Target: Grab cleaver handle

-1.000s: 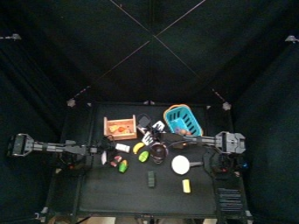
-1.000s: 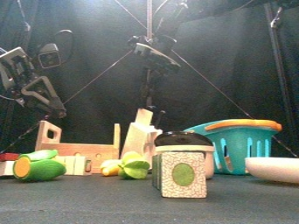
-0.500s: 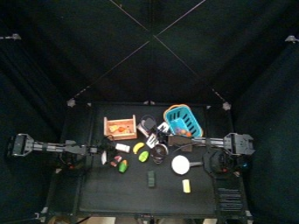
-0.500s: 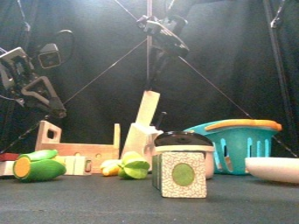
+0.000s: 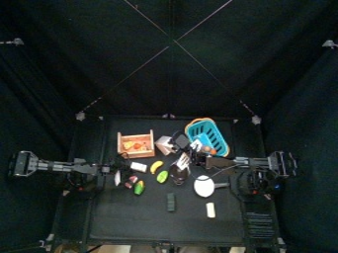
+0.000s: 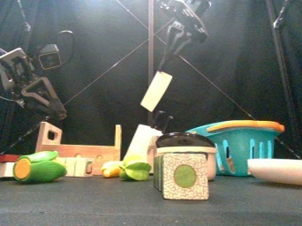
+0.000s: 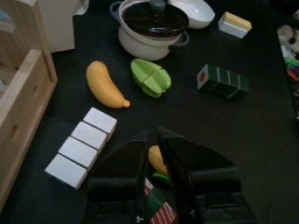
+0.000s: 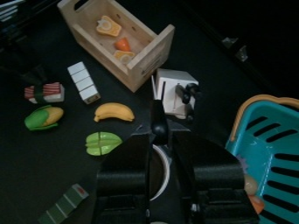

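Near the top centre of the front view your right tool (image 6: 174, 55) is clamped on the cleaver handle (image 6: 169, 60), which its dark jaws mostly hide; only the pale blade (image 6: 156, 91) shows clearly, hanging tilted in the air above the knife block (image 6: 141, 141), clear of the counter (image 6: 118, 205). In the right wrist view the cleaver's dark handle shows between the jaw tips. Your left tool (image 7: 163, 156) rests low over the counter near the banana (image 7: 104, 84), jaws drawn together with only a thin slit between them. The blue basket (image 6: 236, 146) is partly hidden by the lidded pot (image 6: 184, 165).
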Controlling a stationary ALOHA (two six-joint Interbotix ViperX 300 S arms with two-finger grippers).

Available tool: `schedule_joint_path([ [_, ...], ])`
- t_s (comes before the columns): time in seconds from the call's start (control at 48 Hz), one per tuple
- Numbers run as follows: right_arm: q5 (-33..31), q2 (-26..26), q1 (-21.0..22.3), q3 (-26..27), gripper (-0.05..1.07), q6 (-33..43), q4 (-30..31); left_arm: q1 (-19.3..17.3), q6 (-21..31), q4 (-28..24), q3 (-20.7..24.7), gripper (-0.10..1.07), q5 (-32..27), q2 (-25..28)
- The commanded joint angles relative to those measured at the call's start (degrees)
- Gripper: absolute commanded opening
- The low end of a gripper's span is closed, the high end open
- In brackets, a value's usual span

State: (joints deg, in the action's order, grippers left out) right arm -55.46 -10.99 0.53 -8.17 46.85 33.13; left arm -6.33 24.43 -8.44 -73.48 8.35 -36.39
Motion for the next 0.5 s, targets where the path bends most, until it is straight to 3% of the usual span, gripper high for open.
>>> schedule_joint_path([
  [0.0, 1.0, -3.0, -1.3, -0.5, 0.46, 0.2, 0.3, 0.0, 0.0, 0.0, 0.6, 0.6, 0.3, 0.1],
  [0.229, 4.5, -8.3, -5.3, -7.3, 0.46, 0.4, 0.4, 0.2, -0.2, 0.0, 0.7, 0.6, 0.9, 0.1],
  [0.479, 20.9, -18.8, -7.6, -21.6, 0.46, 5.7, 3.3, 0.2, -0.4, -0.5, 1.1, 0.6, 2.0, 0.1],
])
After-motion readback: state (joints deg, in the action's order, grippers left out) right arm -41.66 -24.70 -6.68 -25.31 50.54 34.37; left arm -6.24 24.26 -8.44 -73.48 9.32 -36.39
